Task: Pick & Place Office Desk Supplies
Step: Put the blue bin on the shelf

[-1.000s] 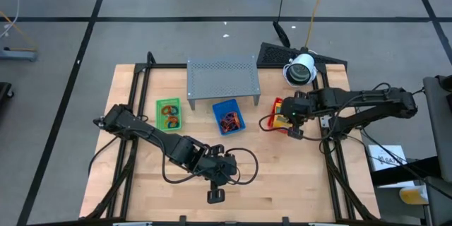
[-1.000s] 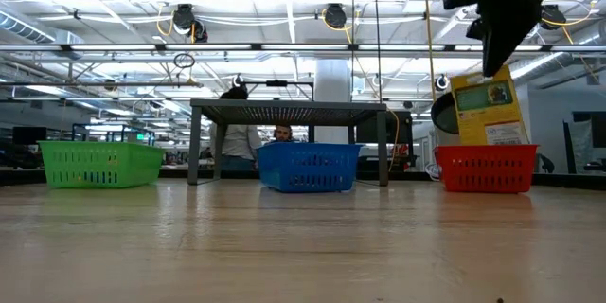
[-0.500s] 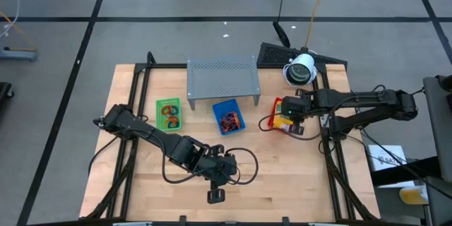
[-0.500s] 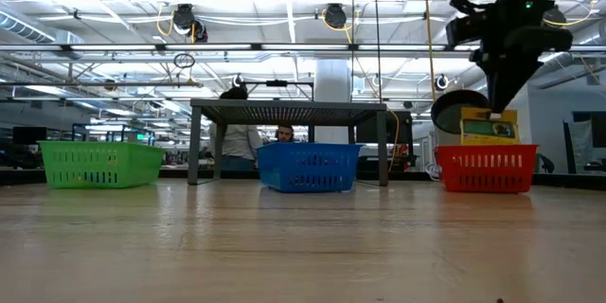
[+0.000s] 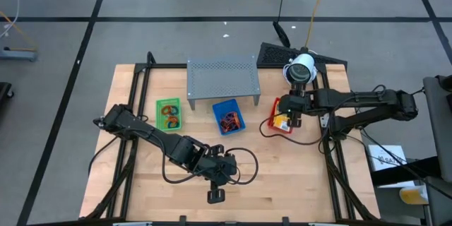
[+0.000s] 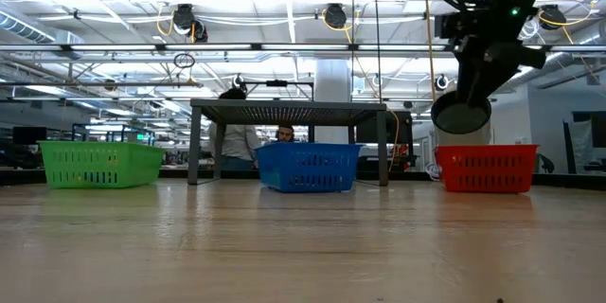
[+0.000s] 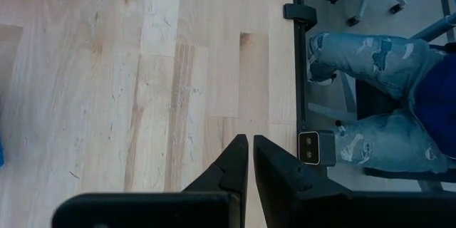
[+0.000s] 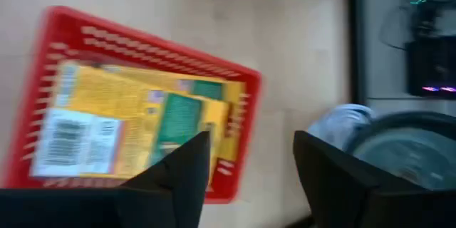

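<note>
Yellow packet lies in the red tray (image 8: 235,135); right gripper (image 8: 249,178) hangs above, fingers apart.
A straight lift clears the yellow packet (image 8: 135,125) without snagging; left gripper (image 7: 249,160) waits pinched together, empty.

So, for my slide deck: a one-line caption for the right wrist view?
Right tool, open, above the red tray holding a yellow packet.

Light is bright and even, coming from ceiling tube lamps (image 6: 114,52) visible in the low view, where they glare white. Shadows on the wooden table (image 5: 282,169) stay soft and faint. The right wrist view is motion-blurred, smearing the red tray (image 8: 242,92).
</note>
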Robot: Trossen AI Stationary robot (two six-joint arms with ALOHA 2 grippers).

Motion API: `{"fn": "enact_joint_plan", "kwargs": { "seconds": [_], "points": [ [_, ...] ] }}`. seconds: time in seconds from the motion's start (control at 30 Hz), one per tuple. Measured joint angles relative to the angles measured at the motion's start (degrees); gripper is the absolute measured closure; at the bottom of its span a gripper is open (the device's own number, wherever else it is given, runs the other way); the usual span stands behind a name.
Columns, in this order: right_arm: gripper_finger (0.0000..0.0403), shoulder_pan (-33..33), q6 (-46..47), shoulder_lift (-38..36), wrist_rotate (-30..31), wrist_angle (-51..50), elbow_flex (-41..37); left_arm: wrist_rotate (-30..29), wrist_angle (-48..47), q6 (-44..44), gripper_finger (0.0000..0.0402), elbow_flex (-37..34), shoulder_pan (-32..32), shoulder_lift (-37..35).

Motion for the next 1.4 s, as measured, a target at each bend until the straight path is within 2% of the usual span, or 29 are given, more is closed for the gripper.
{"fn": "enact_joint_plan", "kwargs": {
  "seconds": [0.07, 0.2, 0.33, 0.47, 0.57, 0.77, 0.87, 0.97, 1.07, 1.2, 1.3, 1.4],
  "points": [
    [0.0198, 0.0, 1.2, -0.3, 1.1, 0.0, 0.0, 0.0, 0.0, 0.0, 0.0371, 0.0, 0.0, 0.0],
    [0.0199, 1.1, 5.4, -1.5, -0.4, 0.2, 0.1, 0.0, 0.0, 0.0, 0.0371, 0.0, 0.0, 0.0],
    [0.0210, 4.1, 12.0, -3.4, -8.4, 1.1, 2.1, -0.7, 0.0, 1.3, 0.0371, 0.0, 0.1, 0.0],
    [0.0217, 8.9, 21.3, -5.7, -18.8, 6.1, 2.3, -5.6, 0.0, -1.6, 0.0371, 0.0, 0.1, 0.0],
    [0.0217, 14.4, 26.1, -7.0, -21.8, 12.7, 0.9, -8.9, 0.0, -5.2, 0.0371, 0.0, 0.1, 0.0],
    [0.0218, 27.4, 31.5, -6.2, -20.2, 29.5, -4.3, -14.7, 0.0, -11.0, 0.0371, 0.0, -0.3, 0.0],
    [0.0218, 33.8, 32.0, -4.8, -15.7, 38.7, -8.0, -18.1, -0.7, -10.8, 0.0371, 0.0, -0.6, 0.0],
    [0.0218, 38.8, 31.9, -3.2, -9.5, 46.9, -11.1, -18.5, -3.6, -10.5, 0.0371, 0.0, 0.1, 0.0],
    [0.0218, 41.7, 30.7, -1.4, -6.1, 52.7, -13.1, -16.7, -8.8, -10.5, 0.0371, 0.0, 2.4, 0.0],
    [0.0218, 43.7, 24.8, -0.1, -3.4, 62.0, -16.0, -10.6, -16.3, -7.7, 0.0371, 0.0, 6.3, 0.0],
    [0.0218, 43.9, 18.6, 0.3, -3.5, 70.7, -19.0, -6.7, -17.3, -3.0, 0.0371, 0.0, 9.4, 0.0],
    [0.0218, 43.9, 16.5, 0.2, -3.5, 81.2, -22.7, -4.9, -15.7, 1.1, 0.0371, 0.0, 12.5, 0.0]
  ]
}}
